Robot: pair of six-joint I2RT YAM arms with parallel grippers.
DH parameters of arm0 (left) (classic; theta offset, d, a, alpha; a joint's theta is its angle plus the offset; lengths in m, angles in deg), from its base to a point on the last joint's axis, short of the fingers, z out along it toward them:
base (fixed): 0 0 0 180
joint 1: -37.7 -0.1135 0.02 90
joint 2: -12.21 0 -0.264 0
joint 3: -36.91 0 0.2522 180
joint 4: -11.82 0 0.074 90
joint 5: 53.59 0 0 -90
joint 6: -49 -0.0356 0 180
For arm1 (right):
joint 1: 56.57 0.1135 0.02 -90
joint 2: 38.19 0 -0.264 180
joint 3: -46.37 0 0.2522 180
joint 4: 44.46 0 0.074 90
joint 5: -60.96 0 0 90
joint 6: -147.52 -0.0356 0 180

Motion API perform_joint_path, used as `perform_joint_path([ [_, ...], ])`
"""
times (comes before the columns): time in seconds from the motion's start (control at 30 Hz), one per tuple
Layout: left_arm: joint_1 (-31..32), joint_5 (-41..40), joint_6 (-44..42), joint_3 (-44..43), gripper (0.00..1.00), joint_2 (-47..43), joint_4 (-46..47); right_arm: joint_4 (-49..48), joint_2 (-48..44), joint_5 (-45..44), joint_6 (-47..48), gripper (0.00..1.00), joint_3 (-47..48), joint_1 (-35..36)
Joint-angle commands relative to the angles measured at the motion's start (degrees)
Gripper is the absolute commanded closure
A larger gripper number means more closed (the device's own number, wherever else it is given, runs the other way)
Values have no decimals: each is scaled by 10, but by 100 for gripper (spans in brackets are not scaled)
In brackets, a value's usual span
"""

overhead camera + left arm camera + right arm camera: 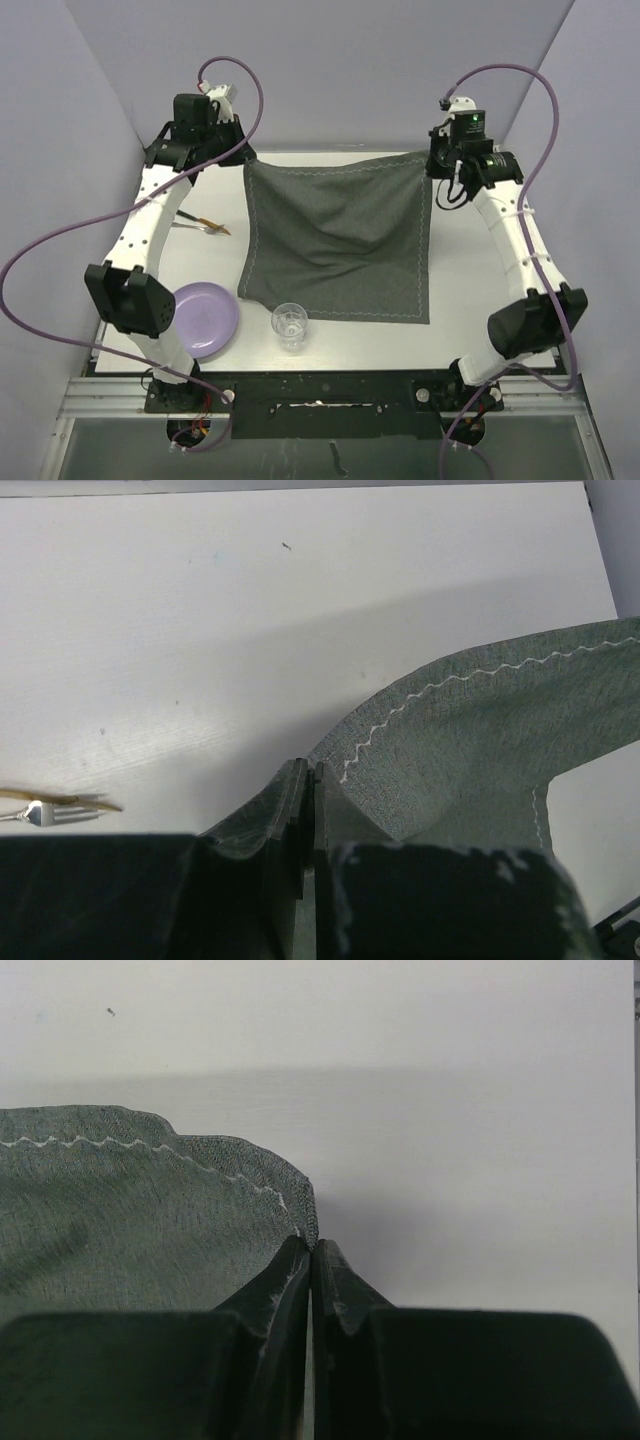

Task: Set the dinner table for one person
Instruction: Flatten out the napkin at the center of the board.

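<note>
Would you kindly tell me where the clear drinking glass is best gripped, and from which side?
Probably grip the glass across its side wall, around mid-height, coming in level from the near right. It stands upright, so its round wall suits opposed jaws. The purple plate lies to its left and the placemat edge is close behind, leaving that side freest.

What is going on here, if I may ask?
The left arm and right arm each have their jaws shut on a far corner of the dark grey placemat, holding those corners up while its near edge lies on the dinner table. A purple plate, a glass and some cutlery sit off the mat.
</note>
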Motion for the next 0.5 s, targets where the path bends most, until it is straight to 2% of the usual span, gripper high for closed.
perform_joint_path([
  [0.0,-14,32,-19,-49,100,75,74,-64,52,-20,5,100,50,-8],
  [0.23,-19,69,-19,-134,100,224,97,-89,170,-18,7,100,115,-22],
  [0.47,-26,80,-30,-250,100,335,71,-94,276,-24,9,100,198,-29],
])
